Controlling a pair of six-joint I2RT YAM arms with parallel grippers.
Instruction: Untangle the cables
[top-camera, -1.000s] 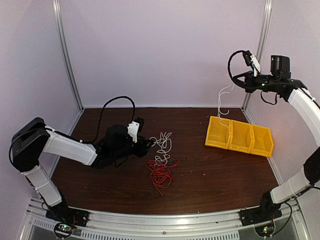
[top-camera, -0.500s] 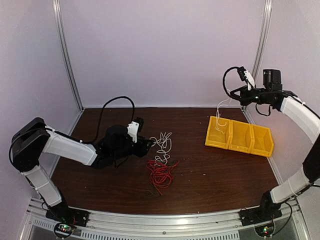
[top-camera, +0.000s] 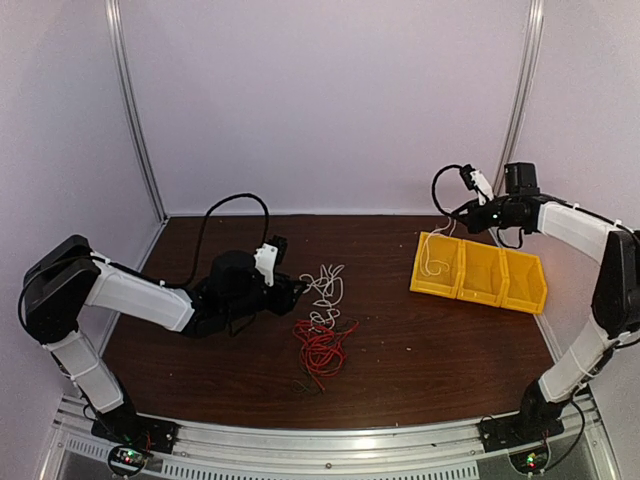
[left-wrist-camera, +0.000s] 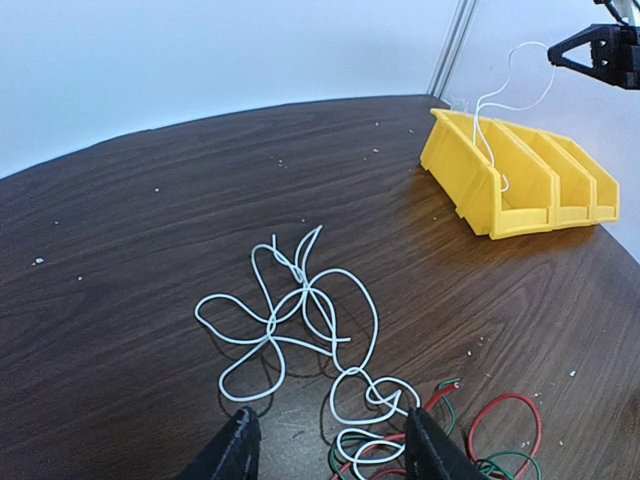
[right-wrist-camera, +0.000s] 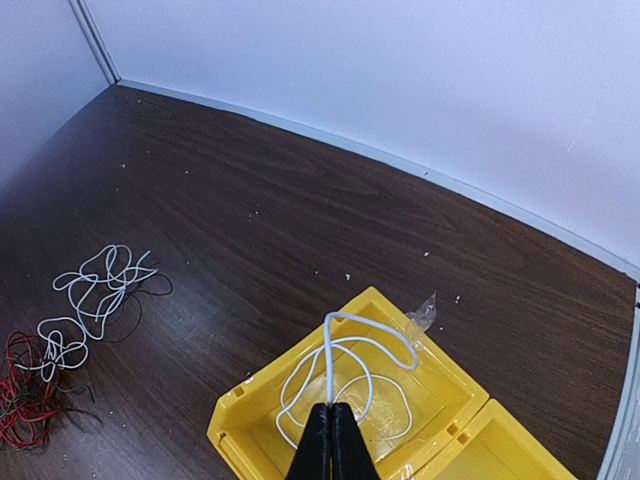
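Right arm is down since a second ago: it was high over the yellow bin (top-camera: 480, 291) and now sits just above the bin's end nearest the cable pile. The right gripper (top-camera: 458, 218) (right-wrist-camera: 331, 408) (left-wrist-camera: 553, 58) is pinched closed on the held white cable (top-camera: 434, 256) (right-wrist-camera: 352, 368) (left-wrist-camera: 489, 128). That cable hung mostly in the air above the bin before. Now its lower loops lie inside the end compartment on the pile side, and the top part rises to the fingers.

Left arm has not moved. The left gripper (top-camera: 296, 290) (left-wrist-camera: 328, 420) is low over the table (top-camera: 400, 350), well away from the bin. Its jaws are apart with nothing between them gripped. In the left wrist view the fingers straddle the edge of the pile; contact cannot be told.

The pile is unchanged, well apart from the bin on the left arm's side. The loose white cable (top-camera: 325, 288) (left-wrist-camera: 300, 310) (right-wrist-camera: 98, 285) lies in open loops on its bin-level side. The red cable (top-camera: 320, 346) (left-wrist-camera: 505, 420) (right-wrist-camera: 24, 395) is just beside it, toward the arm bases, with their ends overlapping. A thin dark cable (right-wrist-camera: 155, 292) shows by the white loops; it is too faint to trace.
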